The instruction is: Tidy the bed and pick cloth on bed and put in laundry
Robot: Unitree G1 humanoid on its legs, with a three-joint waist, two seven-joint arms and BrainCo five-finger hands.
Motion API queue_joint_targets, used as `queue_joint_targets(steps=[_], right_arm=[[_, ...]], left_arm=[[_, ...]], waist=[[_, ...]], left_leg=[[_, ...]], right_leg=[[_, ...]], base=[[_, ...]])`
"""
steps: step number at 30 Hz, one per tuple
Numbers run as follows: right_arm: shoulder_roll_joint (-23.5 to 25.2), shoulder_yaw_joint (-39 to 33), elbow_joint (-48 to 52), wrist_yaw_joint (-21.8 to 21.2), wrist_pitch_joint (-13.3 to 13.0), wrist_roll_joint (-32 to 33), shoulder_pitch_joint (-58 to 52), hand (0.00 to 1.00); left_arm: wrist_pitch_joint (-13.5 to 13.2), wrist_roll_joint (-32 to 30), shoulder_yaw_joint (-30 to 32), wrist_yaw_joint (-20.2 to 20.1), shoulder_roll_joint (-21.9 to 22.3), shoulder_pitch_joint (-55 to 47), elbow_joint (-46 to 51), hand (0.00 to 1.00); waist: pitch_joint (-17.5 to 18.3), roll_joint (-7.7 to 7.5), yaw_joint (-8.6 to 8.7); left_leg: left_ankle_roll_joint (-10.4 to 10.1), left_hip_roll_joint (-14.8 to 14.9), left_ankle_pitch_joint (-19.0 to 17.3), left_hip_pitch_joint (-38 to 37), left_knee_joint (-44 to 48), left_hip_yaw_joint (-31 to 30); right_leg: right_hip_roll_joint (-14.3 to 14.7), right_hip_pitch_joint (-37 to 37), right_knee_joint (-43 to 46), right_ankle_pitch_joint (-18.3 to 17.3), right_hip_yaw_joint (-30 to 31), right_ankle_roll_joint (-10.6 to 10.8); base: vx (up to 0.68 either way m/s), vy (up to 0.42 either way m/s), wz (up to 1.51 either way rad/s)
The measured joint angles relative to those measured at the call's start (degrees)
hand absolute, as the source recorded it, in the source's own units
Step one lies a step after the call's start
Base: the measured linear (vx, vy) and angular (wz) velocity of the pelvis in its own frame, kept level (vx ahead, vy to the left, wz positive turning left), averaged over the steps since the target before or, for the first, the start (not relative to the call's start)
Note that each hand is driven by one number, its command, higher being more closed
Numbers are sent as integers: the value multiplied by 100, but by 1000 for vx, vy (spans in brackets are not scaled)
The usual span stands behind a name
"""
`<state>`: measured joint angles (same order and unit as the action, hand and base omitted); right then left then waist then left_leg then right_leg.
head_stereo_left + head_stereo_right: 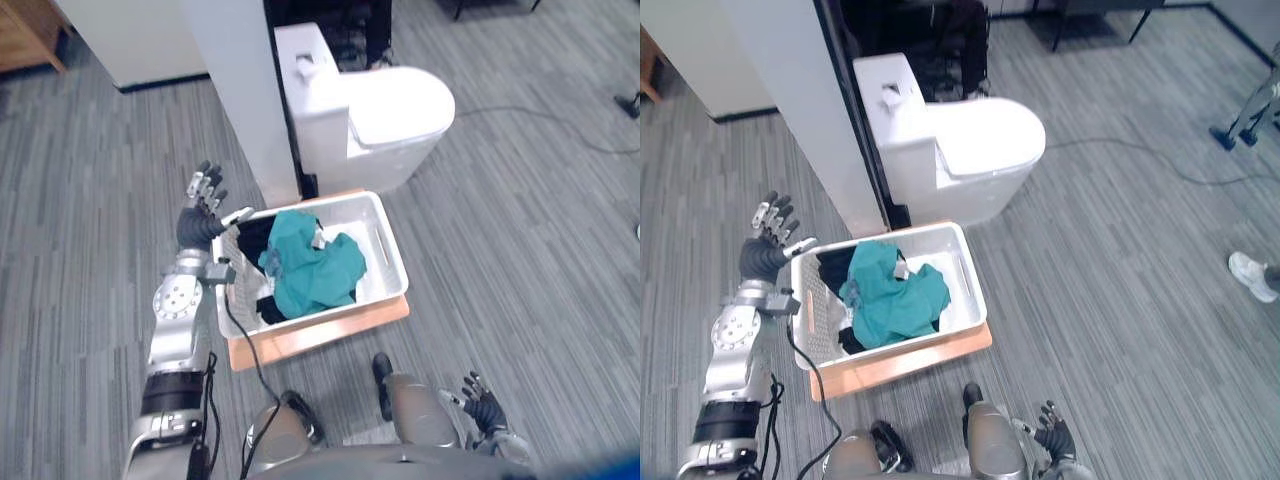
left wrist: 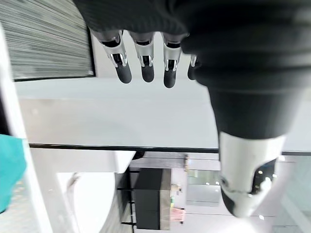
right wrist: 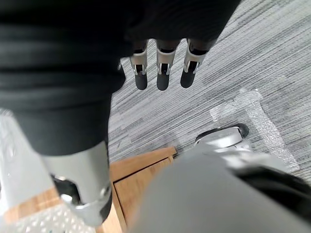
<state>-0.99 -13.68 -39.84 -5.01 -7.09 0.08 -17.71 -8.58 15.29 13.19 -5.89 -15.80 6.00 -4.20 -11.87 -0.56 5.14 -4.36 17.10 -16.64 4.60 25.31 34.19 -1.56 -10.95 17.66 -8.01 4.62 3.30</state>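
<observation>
A white laundry basket [image 1: 386, 232] stands on a small wooden cabinet [image 1: 330, 332] on the grey carpet. Inside it lie a teal cloth [image 1: 315, 265] and some dark clothes [image 1: 258, 235]. My left hand [image 1: 203, 208] hovers just beside the basket's left far corner, fingers straight and spread, holding nothing. In its wrist view the fingers [image 2: 146, 63] point at a white wall, with a bit of teal cloth [image 2: 9, 170] at the edge. My right hand [image 1: 485, 405] hangs low by my side, open, its fingers [image 3: 163, 75] over the carpet.
A white toilet [image 1: 370, 110] stands right behind the basket, next to a white partition wall [image 1: 240, 90]. A wooden cabinet [image 1: 25, 35] is at the far left. A person's white shoe [image 1: 1252, 275] shows at the right. Open carpet lies to the right of the basket.
</observation>
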Motion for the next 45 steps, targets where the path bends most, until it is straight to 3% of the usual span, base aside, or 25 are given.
queue_joint_targets(steps=[5,7,12,16,18,22,24,28,33,35,40,45], right_arm=[[42,-287,-318,73,-3,-199,-164,0],[33,-453,-471,78,-13,-373,-291,0],[32,-654,-870,81,-13,-581,-358,0],[1,-708,-1043,84,-17,-596,-463,0],[-4,-727,-1167,73,-28,-601,-474,0],[1,-692,-1182,64,-147,-602,-469,0],[2,-649,-1180,56,-152,-609,-462,0],[9,-620,-1181,3,-182,-726,-403,0],[14,-742,-1184,-110,-185,-771,-263,0],[31,-826,-1191,-125,-185,-778,-220,0],[5,-830,-1233,-122,-75,-819,-94,0],[-39,-823,-1243,-70,67,-811,7,0]], left_arm=[[336,234,331,15,131,-455,494,0],[549,463,411,210,206,-657,643,0],[1084,1137,1146,796,222,-1173,745,0],[1218,1684,1624,1188,441,-1634,610,0],[1285,1944,1826,1269,525,-1900,54,0],[1277,1827,1926,1228,889,-2276,-1001,0],[1246,1444,1852,1072,1121,-2524,-1564,0],[1182,570,1692,878,1358,-2723,-2537,0],[1160,-1621,1615,744,1656,-2852,-3998,0],[1175,-1892,1614,648,1776,-2860,-4305,0],[1606,-2379,1661,67,1911,-2812,-4636,0],[2384,-2405,1376,-153,1792,-2705,-4681,0]], waist=[[300,109,-51],[486,188,-141],[691,187,-160],[852,201,-290],[949,150,-307],[986,154,-321],[1020,160,-438],[1069,154,-481],[1098,191,-521],[1114,205,-560],[1101,258,-607],[1073,298,-606]], left_leg=[[-25,-105,17,-411,-209,-41],[-23,-189,32,-544,-309,-104],[-5,-377,131,-735,-546,-362],[-4,-496,166,-892,-714,-497],[11,-572,198,-982,-820,-584],[71,-683,249,-1074,-979,-643],[49,-740,288,-1206,-1130,-643],[42,-839,460,-1279,-1443,-677],[1,-968,725,-1561,-2012,-691],[-12,-1013,821,-1619,-2202,-690],[-41,-1067,999,-1746,-2548,-726],[-56,-1095,1148,-1788,-2778,-806]], right_leg=[[-54,463,-182,-21,-79,22],[-107,639,-275,-39,-132,46],[-252,984,-408,-87,-383,88],[-294,1206,-531,-95,-468,98],[-355,1355,-601,-106,-556,105],[-480,1481,-730,-101,-706,118],[-502,1570,-792,-94,-710,130],[-537,1599,-898,-88,-804,139],[-543,1739,-1071,-87,-900,141],[-538,1752,-1100,-88,-931,141],[-517,1766,-1164,-88,-1023,140],[-494,1764,-1194,-89,-1094,139]], base=[[61,22,9],[52,29,15],[30,4,28],[41,0,18],[29,11,24],[18,23,19],[34,14,-1],[52,-18,9],[72,-26,6],[74,-24,6],[43,-21,6],[7,-9,5]])
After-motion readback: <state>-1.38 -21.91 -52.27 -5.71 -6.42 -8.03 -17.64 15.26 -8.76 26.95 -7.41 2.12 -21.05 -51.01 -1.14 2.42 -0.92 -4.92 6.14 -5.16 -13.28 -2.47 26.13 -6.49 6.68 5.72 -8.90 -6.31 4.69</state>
